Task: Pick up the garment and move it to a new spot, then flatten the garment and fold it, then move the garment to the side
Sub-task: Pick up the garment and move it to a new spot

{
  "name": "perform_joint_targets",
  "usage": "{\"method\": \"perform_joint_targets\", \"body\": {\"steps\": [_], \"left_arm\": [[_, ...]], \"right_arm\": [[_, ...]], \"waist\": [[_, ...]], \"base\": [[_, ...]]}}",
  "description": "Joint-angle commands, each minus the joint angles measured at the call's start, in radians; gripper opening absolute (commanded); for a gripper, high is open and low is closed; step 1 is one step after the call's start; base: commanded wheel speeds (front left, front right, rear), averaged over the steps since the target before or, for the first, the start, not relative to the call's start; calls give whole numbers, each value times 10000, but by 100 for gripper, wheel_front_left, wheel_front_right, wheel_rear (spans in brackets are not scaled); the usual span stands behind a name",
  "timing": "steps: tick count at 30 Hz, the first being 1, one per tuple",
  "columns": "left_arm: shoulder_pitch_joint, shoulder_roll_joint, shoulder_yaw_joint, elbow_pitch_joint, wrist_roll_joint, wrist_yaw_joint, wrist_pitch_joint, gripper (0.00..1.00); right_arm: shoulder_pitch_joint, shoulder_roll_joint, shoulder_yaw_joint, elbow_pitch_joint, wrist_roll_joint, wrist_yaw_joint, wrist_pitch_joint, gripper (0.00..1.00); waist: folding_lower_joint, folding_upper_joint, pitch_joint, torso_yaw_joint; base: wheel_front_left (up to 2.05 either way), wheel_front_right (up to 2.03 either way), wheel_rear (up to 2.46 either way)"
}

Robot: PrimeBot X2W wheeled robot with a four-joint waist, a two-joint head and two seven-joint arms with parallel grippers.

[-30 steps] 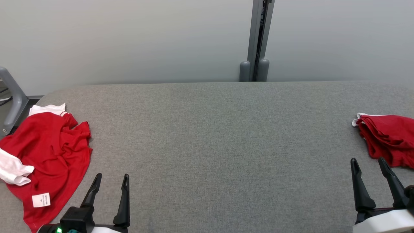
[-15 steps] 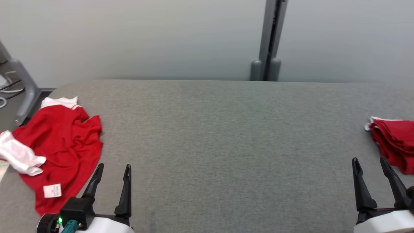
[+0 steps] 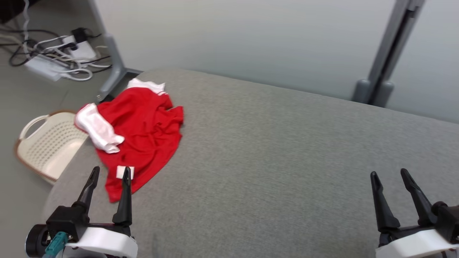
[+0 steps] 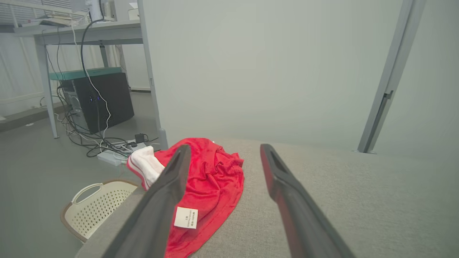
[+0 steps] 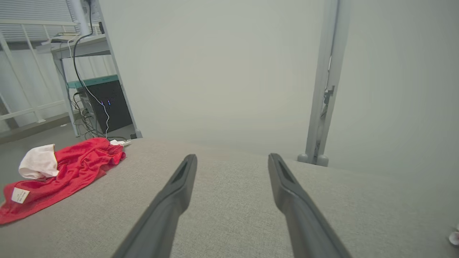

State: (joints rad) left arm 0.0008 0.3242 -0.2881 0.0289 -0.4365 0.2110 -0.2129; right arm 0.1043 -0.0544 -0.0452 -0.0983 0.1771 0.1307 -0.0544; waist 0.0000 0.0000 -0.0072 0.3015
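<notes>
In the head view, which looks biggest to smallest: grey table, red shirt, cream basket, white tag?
1. Grey fabric-covered table
2. Crumpled red-and-white garment
3. Cream perforated plastic basket, partly hidden behind the table
4. Small white rectangular label

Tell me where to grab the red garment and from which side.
Probably pinch the raised folds at the middle of the red garment, coming from above with the open left gripper. The hem by the label lies flat on the table, offering little grip.
</notes>
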Motion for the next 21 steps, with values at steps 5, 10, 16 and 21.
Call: {"method": "perform_joint_targets", "body": {"steps": [5,10,16,21], "left_arm": [[-238,83,212,107,-101,-107,-236,100],[-196,163,283,146,-69,-160,-336,100],[-199,122,259,160,-34,-170,-373,100],[-244,58,268,199,-48,-166,-434,100]], "right_arm": [[-151,-6,202,-11,36,3,14,100],[-163,-3,297,11,17,3,51,100],[-135,0,292,-20,-12,3,102,100],[-180,-18,264,-73,-90,3,180,100]], "waist": [[0,0,59,1161],[0,0,32,1399],[0,0,66,1473],[0,0,155,1465]], "base": [[0,0,0],[0,0,0],[0,0,0],[0,0,0]]}}
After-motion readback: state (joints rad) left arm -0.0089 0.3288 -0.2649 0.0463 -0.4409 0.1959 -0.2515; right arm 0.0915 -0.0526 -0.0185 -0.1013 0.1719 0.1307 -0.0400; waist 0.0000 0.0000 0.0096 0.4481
